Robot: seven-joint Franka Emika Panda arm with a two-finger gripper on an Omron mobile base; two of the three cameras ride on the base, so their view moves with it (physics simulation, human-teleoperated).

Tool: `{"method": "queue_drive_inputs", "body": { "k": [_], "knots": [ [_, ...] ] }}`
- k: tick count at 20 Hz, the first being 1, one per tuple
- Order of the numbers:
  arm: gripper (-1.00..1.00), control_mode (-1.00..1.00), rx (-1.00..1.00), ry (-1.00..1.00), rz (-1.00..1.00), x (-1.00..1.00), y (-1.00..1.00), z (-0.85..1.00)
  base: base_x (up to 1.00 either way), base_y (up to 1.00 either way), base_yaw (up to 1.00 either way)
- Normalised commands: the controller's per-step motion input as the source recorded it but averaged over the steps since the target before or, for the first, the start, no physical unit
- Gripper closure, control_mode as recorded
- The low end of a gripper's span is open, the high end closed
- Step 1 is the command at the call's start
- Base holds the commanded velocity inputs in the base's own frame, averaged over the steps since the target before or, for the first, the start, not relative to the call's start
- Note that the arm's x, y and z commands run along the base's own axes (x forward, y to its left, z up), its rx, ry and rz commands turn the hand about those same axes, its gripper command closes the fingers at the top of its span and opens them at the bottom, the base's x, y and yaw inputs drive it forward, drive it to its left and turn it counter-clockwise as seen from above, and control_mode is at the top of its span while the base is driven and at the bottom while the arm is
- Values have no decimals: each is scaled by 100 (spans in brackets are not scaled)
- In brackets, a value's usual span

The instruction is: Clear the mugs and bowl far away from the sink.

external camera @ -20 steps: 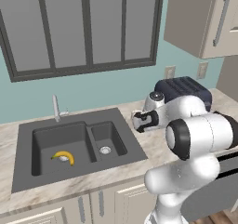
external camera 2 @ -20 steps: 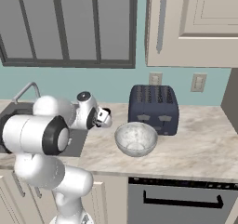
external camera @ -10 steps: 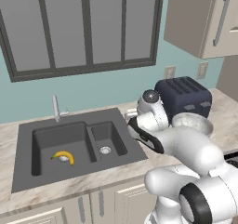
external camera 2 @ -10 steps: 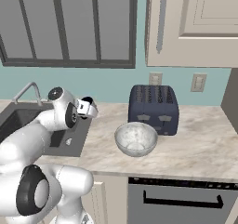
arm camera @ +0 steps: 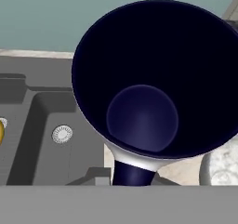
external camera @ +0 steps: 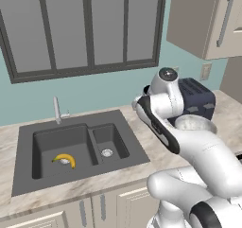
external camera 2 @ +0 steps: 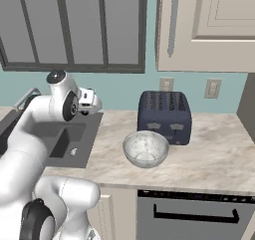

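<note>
A pale mug (arm camera: 144,79) with a dark inside and a dark handle fills the hand view, and my gripper (external camera 2: 91,102) is shut on it. It hangs in the air over the counter strip at the right rim of the dark grey sink (external camera: 75,146), close to the back wall. The whitish-grey speckled bowl (external camera 2: 145,148) stands on the counter in front of the toaster, to the right of the held mug and apart from it. The bowl's edge (arm camera: 222,168) also shows at the lower right of the hand view.
A dark blue toaster (external camera 2: 164,115) stands against the wall behind the bowl. A yellow banana (external camera: 64,159) lies in the sink's large left basin. A thin silver faucet (external camera: 57,109) rises behind the sink. Wall cabinets (external camera 2: 204,25) hang above the counter on the right.
The arm has swung up and back towards the wall with the mug held, and the hand has moved left towards the sink's right rim. The bowl and toaster have not moved.
</note>
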Motion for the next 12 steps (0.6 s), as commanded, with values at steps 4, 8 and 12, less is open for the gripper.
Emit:
{"method": "queue_drive_inputs", "body": {
  "k": [4, 8, 12],
  "knots": [
    [100, -100, 0, 4, 2, -33, 0, 42, 0, 0, 0],
    [100, -100, 0, 8, 0, -39, 0, 43, 0, 0, 0],
    [100, -100, 2, 3, 0, -48, -24, 11, 0, 0, 0]
  ]
}}
